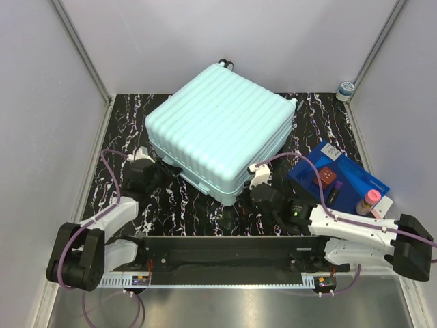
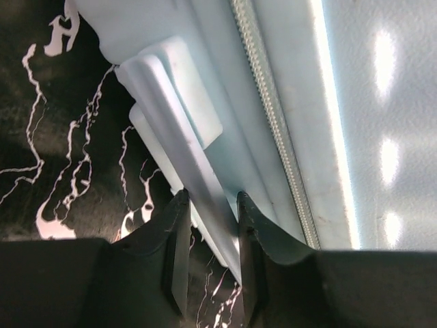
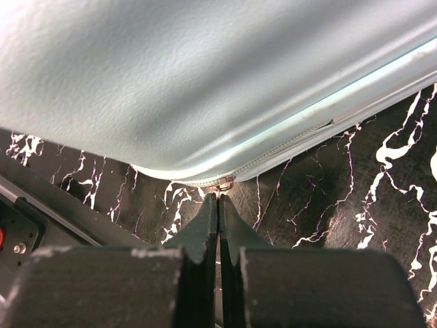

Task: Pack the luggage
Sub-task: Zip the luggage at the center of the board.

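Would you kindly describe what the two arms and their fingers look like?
The left arm and right arm each have white links between bulky black joints, with a purple cable trailing along them. The left fingers and right fingers are matte black, tapering to narrow tips.

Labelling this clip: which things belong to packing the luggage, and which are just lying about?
In the job: mint-green suitcase; zipper pull; left gripper; right gripper.
Lying about: flat blue box; pink-capped bottle; small tub in far corner.
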`<state>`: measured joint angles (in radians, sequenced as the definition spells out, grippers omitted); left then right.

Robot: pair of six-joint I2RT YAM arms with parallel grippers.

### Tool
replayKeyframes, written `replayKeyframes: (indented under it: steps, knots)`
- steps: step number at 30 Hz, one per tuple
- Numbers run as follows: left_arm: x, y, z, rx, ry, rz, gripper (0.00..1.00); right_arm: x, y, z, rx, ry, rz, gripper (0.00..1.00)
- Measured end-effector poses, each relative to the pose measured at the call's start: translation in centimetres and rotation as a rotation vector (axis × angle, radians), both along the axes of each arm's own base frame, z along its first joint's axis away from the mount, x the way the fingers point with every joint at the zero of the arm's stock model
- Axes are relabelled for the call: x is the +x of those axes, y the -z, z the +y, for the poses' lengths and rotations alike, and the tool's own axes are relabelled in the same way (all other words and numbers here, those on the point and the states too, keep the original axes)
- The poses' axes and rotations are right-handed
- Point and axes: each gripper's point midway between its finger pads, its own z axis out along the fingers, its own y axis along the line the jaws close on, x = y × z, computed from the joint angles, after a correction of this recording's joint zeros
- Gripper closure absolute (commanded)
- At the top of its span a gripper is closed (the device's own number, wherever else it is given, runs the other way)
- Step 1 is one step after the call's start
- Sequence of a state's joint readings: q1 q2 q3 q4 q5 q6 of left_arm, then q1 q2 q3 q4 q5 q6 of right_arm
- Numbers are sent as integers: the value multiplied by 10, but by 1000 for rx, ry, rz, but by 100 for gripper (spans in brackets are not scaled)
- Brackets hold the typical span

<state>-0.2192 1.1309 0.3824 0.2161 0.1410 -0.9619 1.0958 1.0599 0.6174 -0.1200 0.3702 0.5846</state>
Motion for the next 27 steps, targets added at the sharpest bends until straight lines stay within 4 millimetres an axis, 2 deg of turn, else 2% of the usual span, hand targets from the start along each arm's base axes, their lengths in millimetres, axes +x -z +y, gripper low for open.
replayKeyframes:
  steps: [9,27]
  knots:
    - [6,-1,-1,9,-33,-18,100,-8,0,5,-41,19,-64,100]
    - [-1,-5,18,82,-157,-34,100,-37,0,52,-132,-99,-134,100]
